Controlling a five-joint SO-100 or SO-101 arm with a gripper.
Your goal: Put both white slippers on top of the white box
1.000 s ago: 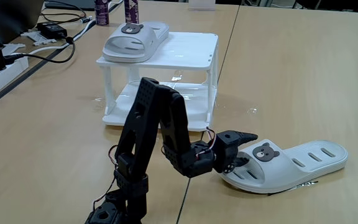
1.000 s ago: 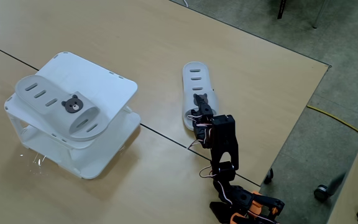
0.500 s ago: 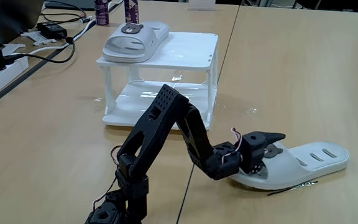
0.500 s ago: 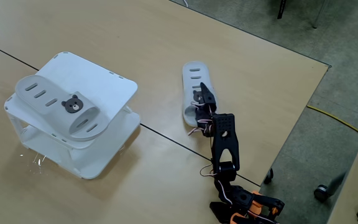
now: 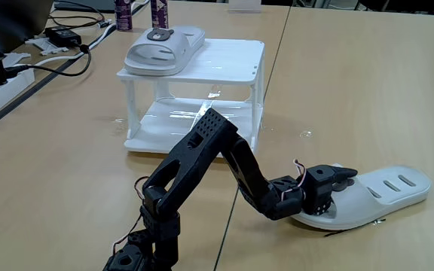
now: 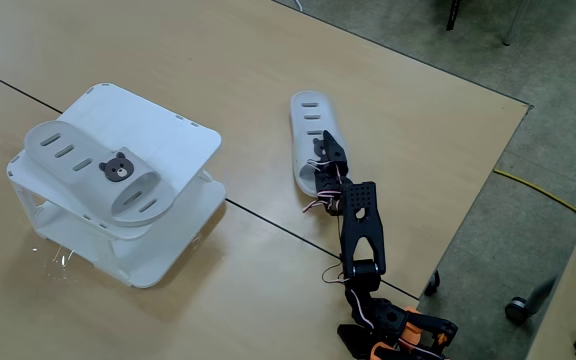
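One slipper already lies on the white box at our 11 o'clock; the second slipper stretches toward 3 o'clock from our gripper, which sits over its strap. Seen from above, that second slipper runs toward 12 o'clock from the gripper, the white box off at 9 o'clock, and we cannot tell whether the jaws have clamped.

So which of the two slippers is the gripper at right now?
The slipper lying on the table, by the gripper. The other slipper sits on top of the white box.

Two bottles, a black box and wires sit near the table's far left corner.
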